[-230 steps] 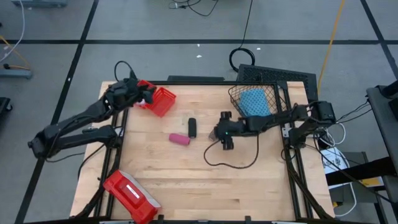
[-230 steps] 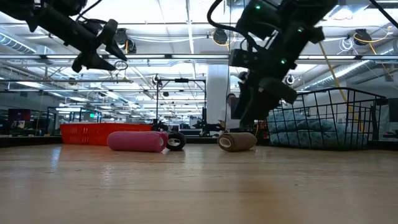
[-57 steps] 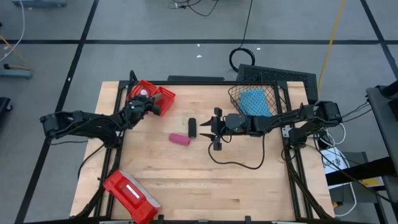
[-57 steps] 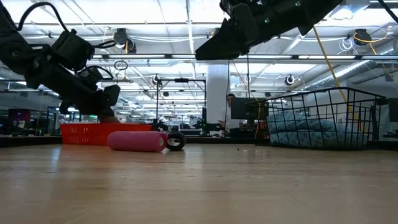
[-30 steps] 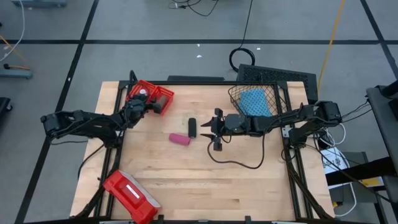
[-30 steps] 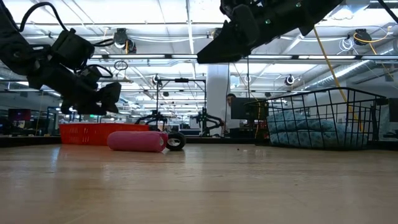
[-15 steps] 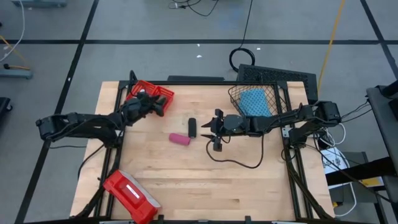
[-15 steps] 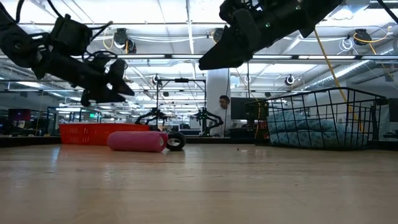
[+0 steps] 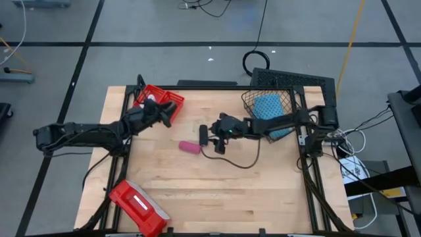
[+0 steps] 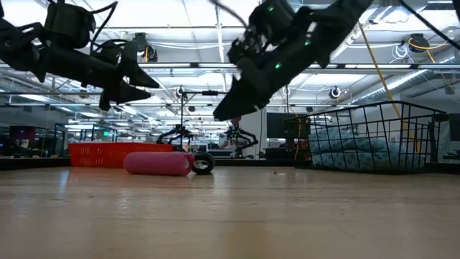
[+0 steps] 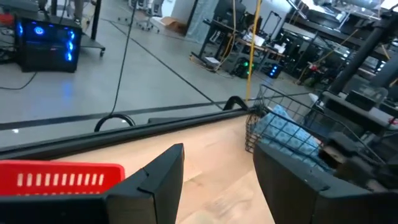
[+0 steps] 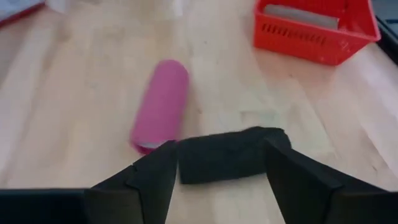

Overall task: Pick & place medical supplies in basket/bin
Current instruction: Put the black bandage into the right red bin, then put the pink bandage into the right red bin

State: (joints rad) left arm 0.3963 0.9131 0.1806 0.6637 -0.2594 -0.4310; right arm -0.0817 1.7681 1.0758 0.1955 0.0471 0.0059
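High view: I saw the wooden table [image 9: 217,191] from straight above. The right gripper [image 9: 212,140] reached toward the black roll [image 9: 204,135], which lay beside the pink roll [image 9: 190,147] near the table's middle. The left gripper [image 9: 166,112] hung at the near edge of the red bin [image 9: 172,100] at the far left corner. The wire basket [image 9: 289,97] sat at the far right with the blue pad [image 9: 268,107] inside; a flat red case [image 9: 137,207] lay at the near left corner. Neither jaw state could be judged from this height.

Low view: Level with the tabletop, I saw what the overhead picture hid, that both grippers, left [image 10: 140,83] and right [image 10: 223,111], were clear of the wood. The pink roll [image 10: 158,163] touched the black roll [image 10: 203,164] in outline, with the red bin [image 10: 100,154] behind and the basket [image 10: 392,137] with the pad [image 10: 352,155] at right.

Left wrist view: Only here did the left fingers [image 11: 152,180] show plainly, standing apart with nothing between them, the red bin's wall [image 11: 59,179] beside them and the basket [image 11: 280,124] across the table.

Right wrist view: The right fingers [image 12: 149,177] stood spread on either side of the black roll [image 12: 227,154]; I could not tell whether they touched it. The pink roll [image 12: 161,102] lay just beyond it, the red bin [image 12: 314,28] farther off.
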